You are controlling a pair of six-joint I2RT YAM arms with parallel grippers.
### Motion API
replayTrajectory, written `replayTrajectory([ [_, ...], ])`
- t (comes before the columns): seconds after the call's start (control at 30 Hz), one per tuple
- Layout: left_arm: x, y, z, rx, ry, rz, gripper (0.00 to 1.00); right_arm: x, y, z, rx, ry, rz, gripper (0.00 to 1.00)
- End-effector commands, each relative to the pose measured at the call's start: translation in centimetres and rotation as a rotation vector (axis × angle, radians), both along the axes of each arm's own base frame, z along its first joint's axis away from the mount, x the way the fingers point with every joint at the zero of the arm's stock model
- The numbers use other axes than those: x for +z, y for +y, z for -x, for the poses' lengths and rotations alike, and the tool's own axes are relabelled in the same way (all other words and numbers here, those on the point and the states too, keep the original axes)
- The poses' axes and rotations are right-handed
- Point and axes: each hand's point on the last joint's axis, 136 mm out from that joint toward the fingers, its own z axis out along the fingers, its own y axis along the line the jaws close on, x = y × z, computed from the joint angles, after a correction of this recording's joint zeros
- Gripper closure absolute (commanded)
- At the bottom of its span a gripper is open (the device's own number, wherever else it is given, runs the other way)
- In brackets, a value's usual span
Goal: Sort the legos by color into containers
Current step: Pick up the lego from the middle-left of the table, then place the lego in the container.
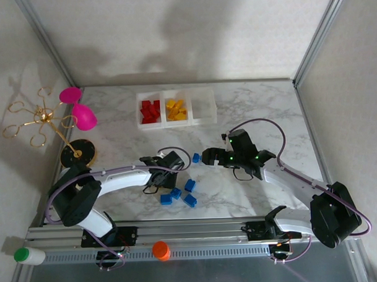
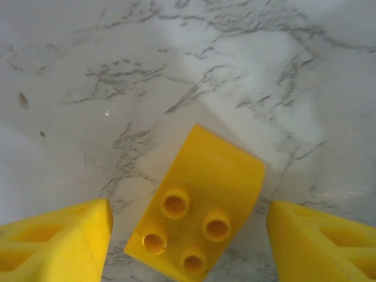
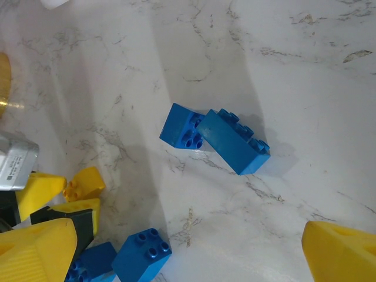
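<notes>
- Writing on the pale label of the grey part, at the left edge of the right wrist view, is too blurred to read.
- Left gripper has its jaws spread. A yellow brick lies on the marble table between them, studs toward the camera, with a gap on its left side.
- Right gripper stands wide apart and holds nothing. Two touching blue bricks lie ahead of it.
- Containers sit at the table's far side, with red bricks in the left bin and yellow ones in the middle bin.
</notes>
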Motion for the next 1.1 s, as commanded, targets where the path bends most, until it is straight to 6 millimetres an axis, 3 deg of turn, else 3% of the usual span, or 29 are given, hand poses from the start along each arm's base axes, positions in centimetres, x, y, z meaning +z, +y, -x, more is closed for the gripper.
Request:
replayTrajectory([
  [0.0,-0.6,1.3,-0.3,0.047,-0.004,-0.033,0.34,1.1,0.4,-0.6,-0.005,-0.026,-0.013,0.01],
  [0.37,-0.6,1.8,-0.5,0.063,-0.014,-0.013,0.62,1.3,0.6,-0.8,0.002,-0.031,-0.017,0.02],
  [0.47,0.8,1.5,-1.3,0.074,-0.051,-0.001,0.7,1.4,0.6,-0.9,-0.002,-0.034,-0.018,0.01],
  [0.57,3.9,0.4,-3.0,0.083,-0.124,0.033,0.72,1.9,0.6,-1.3,-0.01,-0.041,-0.047,0.02],
  [0.7,8.6,-2.1,-6.5,0.08,-0.228,0.098,0.72,2.5,-0.5,-2.9,-0.062,-0.062,-0.059,0.01],
  [0.83,12.5,-4.8,-11.3,0.093,-0.335,0.122,0.74,3.5,-2.0,-5.0,-0.122,-0.11,-0.051,0.01],
  [0.93,13.9,-5.8,-15.7,0.118,-0.407,0.128,0.74,4.3,-3.2,-6.5,-0.17,-0.147,-0.063,0.01],
  [1.07,13.8,-6.7,-21.3,0.165,-0.449,0.128,0.74,4.9,-3.6,-8.0,-0.195,-0.187,-0.045,0.02],
])
